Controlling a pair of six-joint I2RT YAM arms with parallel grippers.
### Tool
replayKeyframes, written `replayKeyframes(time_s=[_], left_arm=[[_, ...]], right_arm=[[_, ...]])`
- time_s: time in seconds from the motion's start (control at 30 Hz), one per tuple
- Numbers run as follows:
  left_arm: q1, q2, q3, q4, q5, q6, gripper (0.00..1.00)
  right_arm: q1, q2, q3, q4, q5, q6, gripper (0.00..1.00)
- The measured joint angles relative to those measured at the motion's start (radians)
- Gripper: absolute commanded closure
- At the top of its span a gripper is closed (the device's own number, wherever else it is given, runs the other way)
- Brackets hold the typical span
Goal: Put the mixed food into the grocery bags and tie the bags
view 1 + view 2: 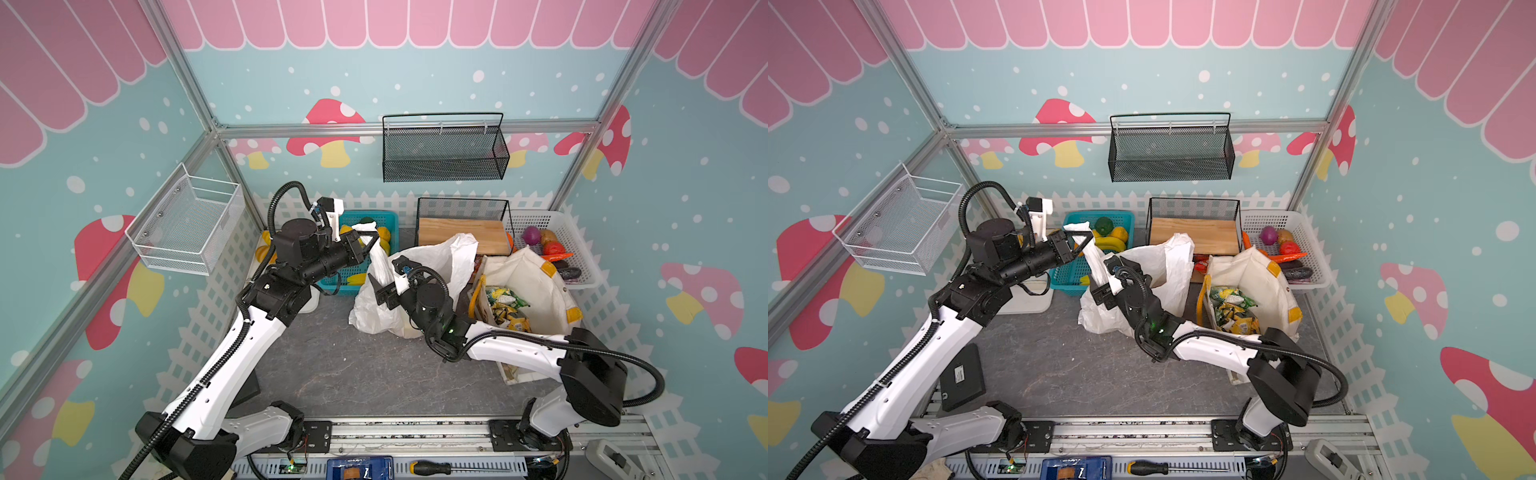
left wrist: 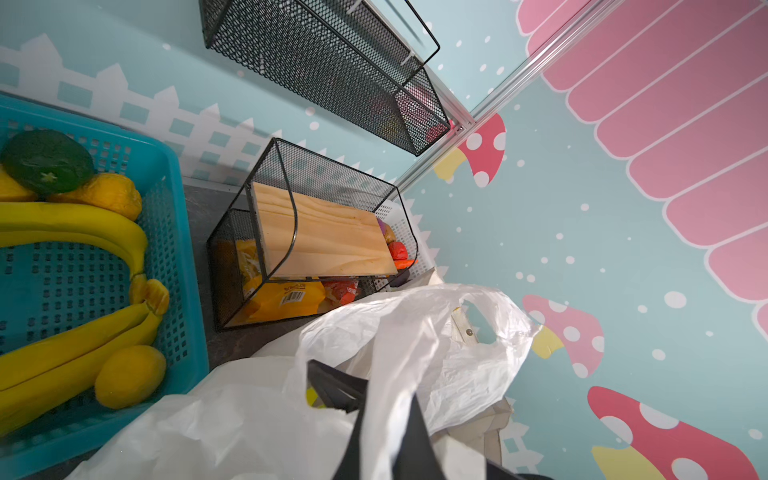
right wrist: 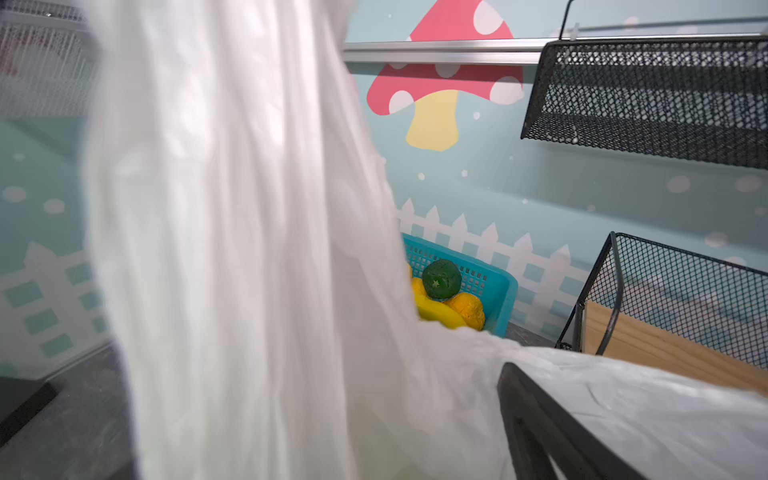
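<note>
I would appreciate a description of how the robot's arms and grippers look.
The left arm and right arm have white shells, black joints and black corrugated cable hoses; a green light glows on the right one. The left gripper and right gripper are black with angular fingers.

Mock grocery stall in a lab cell; mushroom wallpaper (image 1: 328,120), aluminium framing (image 1: 266,131), teal produce basket (image 1: 374,213)

Plastic bag (image 1: 440,259) between fruit basket (image 1: 386,216) at left and tote (image 1: 536,282) at right.
</note>
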Motion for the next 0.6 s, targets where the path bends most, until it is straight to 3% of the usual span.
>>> replayKeyframes(time_s=[0.3,0.6], left_arm=[[0.059,0.024,0.0,-0.023,-0.007,0.017,1.0],[0.084,0.033,0.0,-0.03,-0.007,0.03,1.0]], right_arm=[[-0.021,-0.126,0.264,-0.442,-0.137,-0.154,0.07],[-0.09,-0.428,0.211,-0.666,-0.292,-0.264,0.13]])
